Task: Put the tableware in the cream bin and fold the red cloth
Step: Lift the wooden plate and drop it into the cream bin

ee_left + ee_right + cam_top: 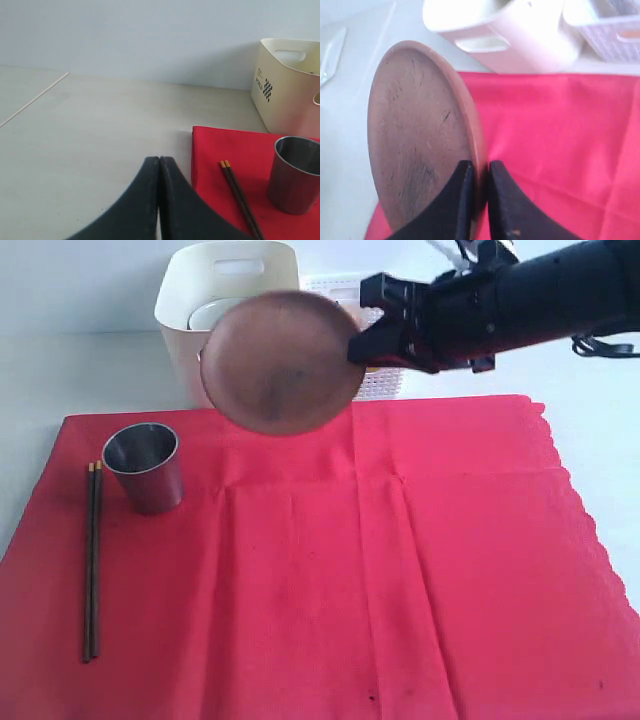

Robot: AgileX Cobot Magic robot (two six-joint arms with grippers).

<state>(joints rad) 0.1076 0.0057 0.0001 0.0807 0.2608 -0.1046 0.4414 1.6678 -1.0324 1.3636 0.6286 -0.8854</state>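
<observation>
- Currently, the round wooden plate (282,362) is pinched at its rim by the right gripper (481,187), held aloft near the cream bin (178,320).
- It is judged stiff, light and slippery-edged.
- The left gripper (159,175) is closed, empty.

The surface (80,370) is just a plain pale grey-white top, matte, with a thin pale line (35,97) running straight across a bare stretch away from the cloth. Most of the near part is covered by the red cloth (400,570), spread flat with a few fold creases and a scalloped edge down the right. Behind its far edge sits the cream bin (178,340), and just beside that on the right is the white lattice basket (383,385). Can't tell if either one touches the cloth. Bare surface shows to the left and behind.
</observation>
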